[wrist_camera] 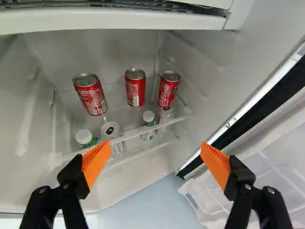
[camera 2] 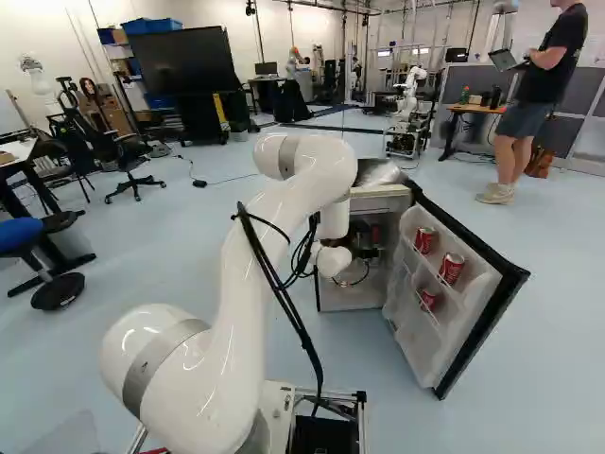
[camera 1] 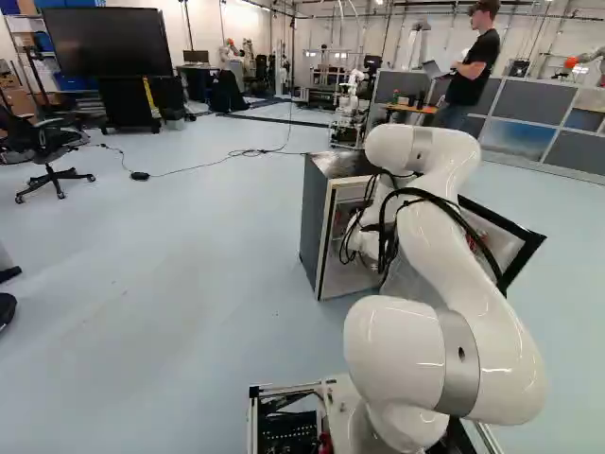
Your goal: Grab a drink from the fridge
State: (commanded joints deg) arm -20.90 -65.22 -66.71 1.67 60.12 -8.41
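Claw (wrist_camera: 151, 164) at the open fridge (wrist_camera: 224, 23); fingers spread wide apart, nothing between the pads. Three red cans (wrist_camera: 135, 88) upright on the shelf (wrist_camera: 136, 135) inside.

Ahead of us we have the fridge (camera 1: 317, 213), its door (camera 2: 463, 322) swung out to the right in the right base view. On the door we find two cans (camera 2: 452, 268) in the upper rack and a third (camera 2: 428, 300) lower down. Inside, three cans (wrist_camera: 135, 88) stand in a row on a shelf (wrist_camera: 136, 134), with two bottles (wrist_camera: 85, 137) and two more cans lower down. Beyond the fridge, we see a table (camera 2: 480, 109).
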